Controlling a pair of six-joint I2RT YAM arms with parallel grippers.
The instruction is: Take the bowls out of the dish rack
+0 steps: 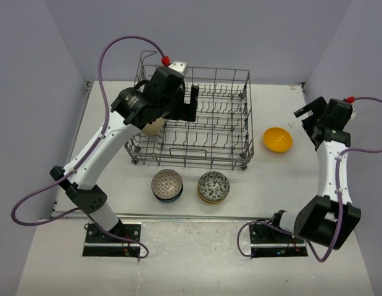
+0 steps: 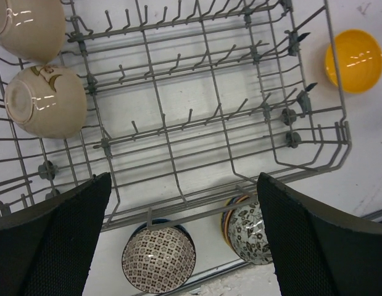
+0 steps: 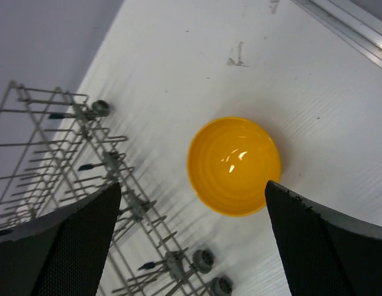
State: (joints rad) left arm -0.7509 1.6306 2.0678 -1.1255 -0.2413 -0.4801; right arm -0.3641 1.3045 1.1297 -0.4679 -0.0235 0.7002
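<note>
Left jaws apart over dish rack [image 1: 191,157], 2 beige bowls [image 2: 45,102] beside; right jaws apart above yellow bowl [image 3: 234,165].

Bright, even light falls from above in all three views; the white table [image 1: 271,179] looks nearly washed out; the dish rack [image 1: 197,123] throws only faint, soft-edged shadows onto it; small white glints of glare sit on the orange-yellow bowl [image 3: 234,185] and on the two beige bowls [image 2: 45,102]; both wrist views are sharp at their centres; the top view is coarser, so the print on the two patterned bowls [image 1: 167,184] is smeared.
</note>
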